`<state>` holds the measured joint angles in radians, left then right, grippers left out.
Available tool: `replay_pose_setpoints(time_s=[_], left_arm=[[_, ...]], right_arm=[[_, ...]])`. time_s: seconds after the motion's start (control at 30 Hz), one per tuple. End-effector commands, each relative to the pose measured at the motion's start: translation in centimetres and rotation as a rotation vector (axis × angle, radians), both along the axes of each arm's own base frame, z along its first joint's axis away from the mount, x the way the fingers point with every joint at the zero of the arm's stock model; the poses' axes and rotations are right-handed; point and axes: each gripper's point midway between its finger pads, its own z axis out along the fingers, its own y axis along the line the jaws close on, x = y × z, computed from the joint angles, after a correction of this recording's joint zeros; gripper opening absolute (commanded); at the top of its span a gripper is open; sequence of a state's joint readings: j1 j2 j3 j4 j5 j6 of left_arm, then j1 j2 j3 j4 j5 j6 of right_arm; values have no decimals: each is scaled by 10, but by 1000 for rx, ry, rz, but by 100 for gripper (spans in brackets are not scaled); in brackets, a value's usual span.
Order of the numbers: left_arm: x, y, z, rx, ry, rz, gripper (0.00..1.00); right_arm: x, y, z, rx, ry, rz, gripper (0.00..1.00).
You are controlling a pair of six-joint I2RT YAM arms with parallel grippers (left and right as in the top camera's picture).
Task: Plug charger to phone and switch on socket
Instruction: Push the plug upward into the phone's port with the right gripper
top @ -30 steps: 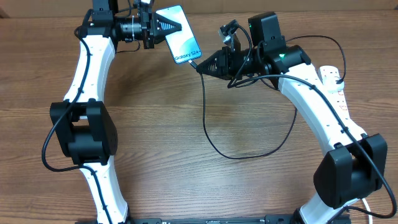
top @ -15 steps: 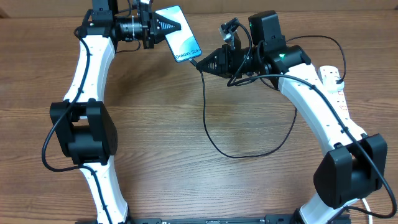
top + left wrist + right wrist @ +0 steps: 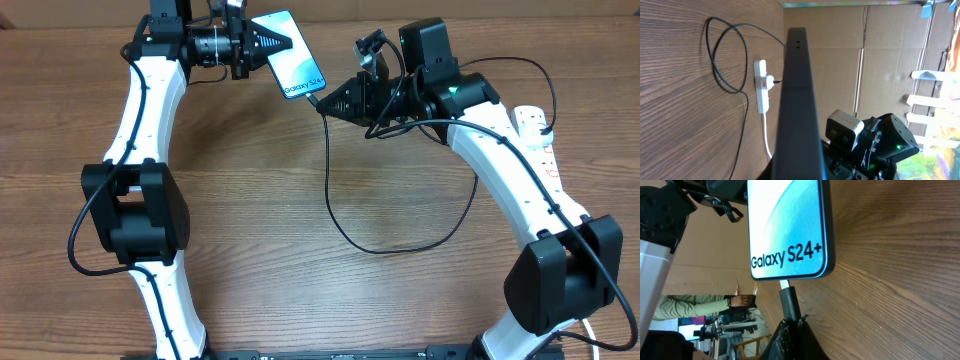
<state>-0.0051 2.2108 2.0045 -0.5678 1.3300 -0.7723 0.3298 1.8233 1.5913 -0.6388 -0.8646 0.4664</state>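
Worktop (image 3: 260,200): socket (image 3: 540,135) at 2 o'clock, charger plug seated in it. Phone (image 3: 292,60) at 12 o'clock, clenched in left end effector (image 3: 266,44). Right end effector (image 3: 325,103) grasping charger (image 3: 789,300) connector, tip at phone's bottom edge; seating unclear.

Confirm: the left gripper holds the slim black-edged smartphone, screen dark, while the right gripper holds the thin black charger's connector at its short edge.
No: in the right wrist view the slim black-edged smartphone shows a lit blue-white screen reading Galaxy S24+. Otherwise right: the left gripper holds it, the right gripper holds the thin black charger's connector at its short edge.
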Motion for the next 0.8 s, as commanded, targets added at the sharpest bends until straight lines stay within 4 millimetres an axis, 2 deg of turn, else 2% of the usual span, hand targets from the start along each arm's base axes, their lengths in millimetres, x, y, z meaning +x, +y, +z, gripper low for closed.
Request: replay_pose_setpoints(time_s=[0.0, 0.13, 0.77], left_arm=[[-8, -2, 16, -40, -6, -36, 4], [-1, 6, 13, -18, -11, -1, 4], [0, 7, 11, -9, -16, 7, 4]], right_arm=[[2, -4, 0, -31, -16, -27, 4], [2, -4, 0, -31, -15, -27, 4], [-3, -4, -2, -36, -11, -7, 4]])
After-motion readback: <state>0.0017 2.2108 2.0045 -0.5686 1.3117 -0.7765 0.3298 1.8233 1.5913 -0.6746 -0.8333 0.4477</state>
